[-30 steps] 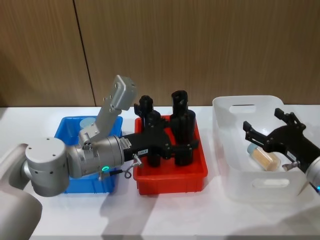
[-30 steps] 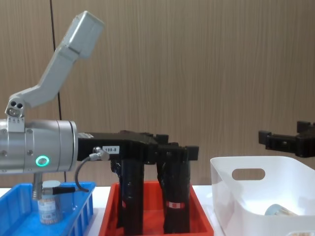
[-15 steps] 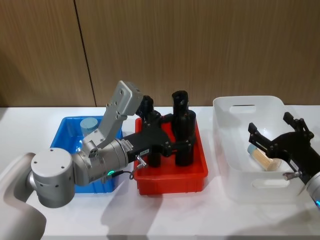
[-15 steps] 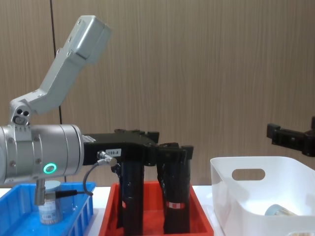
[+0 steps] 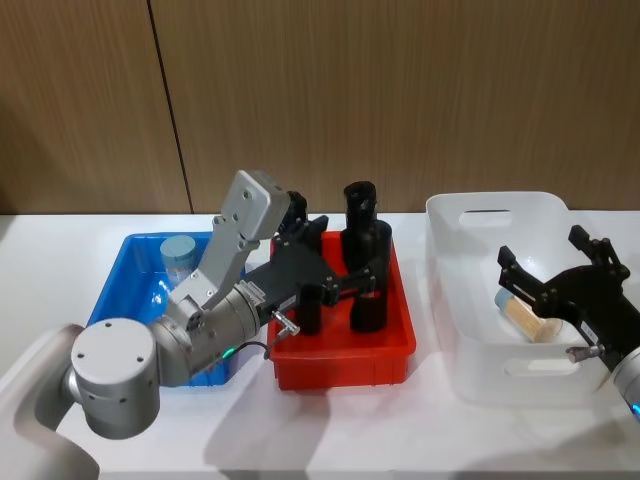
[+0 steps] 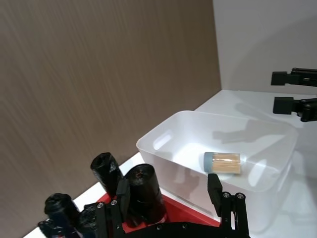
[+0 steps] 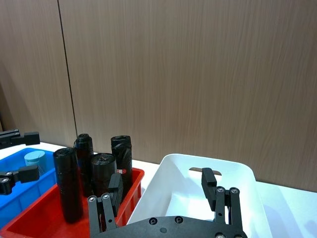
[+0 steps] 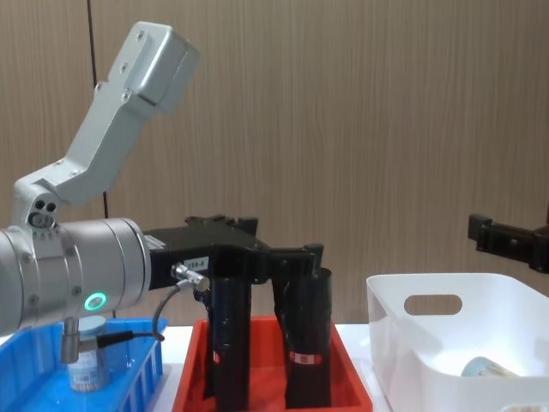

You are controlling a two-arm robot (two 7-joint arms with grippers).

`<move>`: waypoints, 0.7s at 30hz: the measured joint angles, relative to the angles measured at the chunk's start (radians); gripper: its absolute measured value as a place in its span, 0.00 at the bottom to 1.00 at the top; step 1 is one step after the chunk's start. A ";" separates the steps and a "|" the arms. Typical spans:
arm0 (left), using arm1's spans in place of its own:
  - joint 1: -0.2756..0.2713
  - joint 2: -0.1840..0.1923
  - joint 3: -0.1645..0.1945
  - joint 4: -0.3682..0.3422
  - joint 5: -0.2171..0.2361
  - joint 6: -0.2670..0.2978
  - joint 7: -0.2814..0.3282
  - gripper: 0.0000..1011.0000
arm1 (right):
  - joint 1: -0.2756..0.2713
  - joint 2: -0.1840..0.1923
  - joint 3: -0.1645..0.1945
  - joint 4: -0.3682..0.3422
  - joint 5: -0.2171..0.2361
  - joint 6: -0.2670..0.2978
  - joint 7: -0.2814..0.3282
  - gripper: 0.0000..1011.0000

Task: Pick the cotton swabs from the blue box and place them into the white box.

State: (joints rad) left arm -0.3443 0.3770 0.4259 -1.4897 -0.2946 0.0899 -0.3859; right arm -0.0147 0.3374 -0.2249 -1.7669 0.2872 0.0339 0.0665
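Cotton swabs [image 5: 178, 250]: one tub stands upright, pale blue lid up, at the far side of the blue box [image 5: 125, 275]. A second tub [image 6: 222, 162] lies on its side on the floor of the white box [image 5: 490, 375]. My read is that the job is partly done, with one tub to go.

Left pincer [image 6: 168, 181] hangs above the red tray [image 5: 340, 365], in among the tops of the black cylinders [image 5: 362, 235], pointing toward the white box. Its fingers are spread wide with nothing between them. It's beside the blue box, not over it, so it isn't lined up on the standing tub. The left forearm lies across the blue box and hides much of its near half.

Right pincer [image 7: 161, 176] hovers above the white box, over the lying tub, also wide open and empty. It sits well above the rim, probably for clearance so the fingers don't clip the wall.

Layout on the surface [image 5: 330, 440]: blue box at the robot's left, red tray in the middle, white box at the right and apart from the tray. I can't tell if tray and blue box touch, because the arm is in the way.

Next step, as a guess: the left pincer has to get over the blue box and drop around the upright tub. The risk is brushing the cylinders on the way, as they're tall and look tippable.
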 joint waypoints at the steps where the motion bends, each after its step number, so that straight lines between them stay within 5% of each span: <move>1: 0.003 0.000 0.001 -0.004 0.003 -0.002 0.011 0.99 | 0.000 0.000 0.000 0.000 0.000 0.000 0.000 0.99; 21: 0.080 0.004 0.021 -0.101 0.069 -0.056 0.276 0.99 | 0.000 0.000 -0.001 0.000 0.000 0.000 0.000 0.99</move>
State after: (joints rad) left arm -0.2645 0.3806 0.4473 -1.5911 -0.2255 0.0335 -0.1099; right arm -0.0147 0.3374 -0.2259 -1.7668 0.2873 0.0340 0.0668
